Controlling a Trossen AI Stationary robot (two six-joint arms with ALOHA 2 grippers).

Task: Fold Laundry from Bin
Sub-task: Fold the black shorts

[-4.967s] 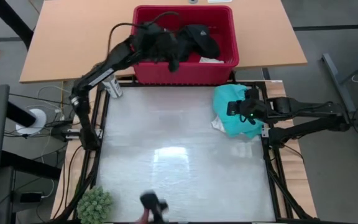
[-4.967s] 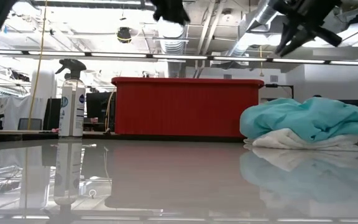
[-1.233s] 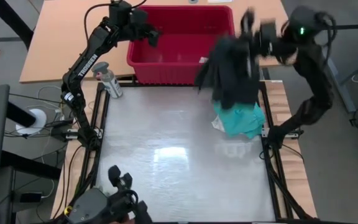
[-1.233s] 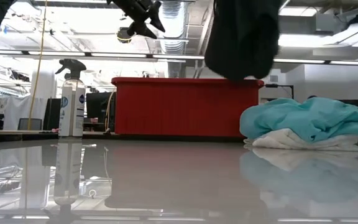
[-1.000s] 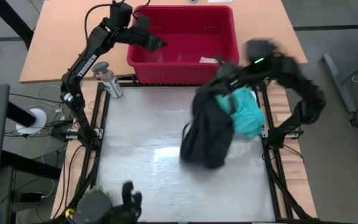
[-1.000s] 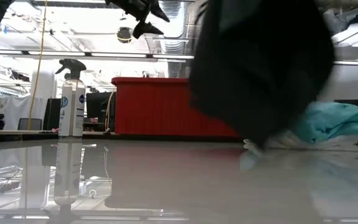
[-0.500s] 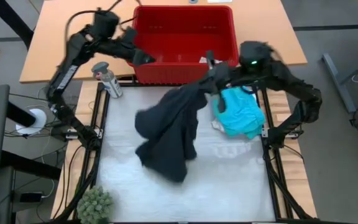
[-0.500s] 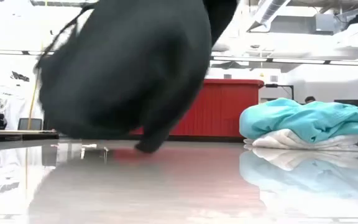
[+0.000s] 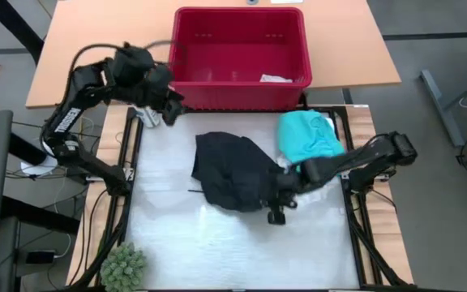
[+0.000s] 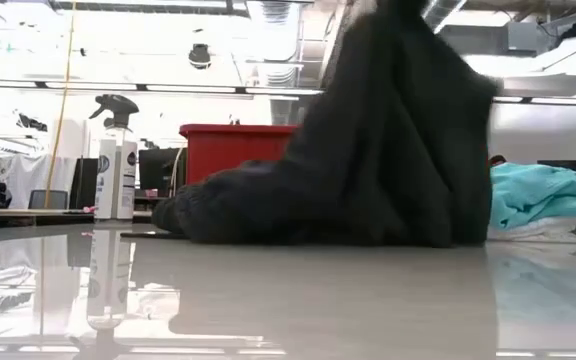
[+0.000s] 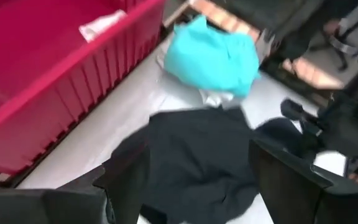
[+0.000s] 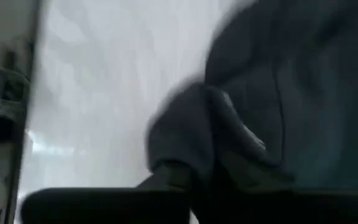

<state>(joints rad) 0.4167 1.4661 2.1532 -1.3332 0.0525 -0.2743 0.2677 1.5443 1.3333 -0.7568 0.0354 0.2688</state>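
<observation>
A black garment (image 9: pixel 233 170) lies heaped on the table's middle, and one part of it rises steeply in the low view (image 10: pixel 388 120). My right gripper (image 9: pixel 279 203) is shut on its near right edge. The turquoise shirt (image 9: pixel 306 136) lies bunched at the right, on a white piece (image 10: pixel 538 230). The red bin (image 9: pixel 233 96) stands at the far edge with a small pale piece (image 9: pixel 276 79) inside. My left gripper (image 9: pixel 167 104) hangs open and empty off the bin's near left corner; its wrist view looks down on the garment (image 11: pixel 197 162). My right gripper holds a bunched fold of the black garment (image 12: pixel 188 155) at the garment's near right edge, coming slanting down from the table's right. How many layers, I cannot tell. From the hold the cloth slopes down to the heap, which rests on the table.
A spray bottle (image 10: pixel 115 165) stands at the table's far left, partly under my left arm. A green plant (image 9: pixel 124 268) sits at the near left corner. Bare table lies along the near edge and the left side.
My right gripper has swung the black garment from beside the bin down over the table and sunk toward the near edge. The garment flew out to the left, then dropped into a heap on the table's middle. My left gripper has drawn back from over the bin toward the left.
</observation>
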